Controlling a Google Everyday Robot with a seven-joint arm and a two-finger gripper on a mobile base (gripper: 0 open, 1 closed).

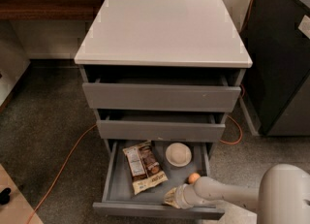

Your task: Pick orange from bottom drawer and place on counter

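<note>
**Now: gripper down in the bottom drawer, orange just behind the wrist**

You've got the gripper point(170, 198) inside the bottom drawer point(155, 210), front-right corner, low over the drawer floor and right behind the front panel. Its tip looks pale yellowish. Open or closed: closed, but can't tell from this angle if anything is held. The arm point(227, 196) is smooth, rounded, off-white, coming in from the lower right over the drawer's right side.

The orange point(193, 177) is small, round and smooth. It sits on the drawer floor at the right, touching or just beside the arm behind the gripper; can't tell which.

Also in the drawer w/ it:
- a white round bowl point(178, 154), shallow, at the back right, apart from the orange
- a brown snack packet point(144, 166), flat and glossy w/ a pale band at the btm, lying tilted left of centre. The print on it is too small to read.

The cabinet is dark grey w/ flat handleless fronts. The middle drawer point(160, 131) and top drawer point(161, 97) are each pulled out a little, overhanging the back of the bottom one. The counter point(162, 29) is a flat, pale, square panel w/ slightly overhanging edges.

Around: speckled grey carpet point(43, 121), an orange cable point(63, 162) trailing across it on the left, and a black cabinet point(283, 63) close on the right.
</note>
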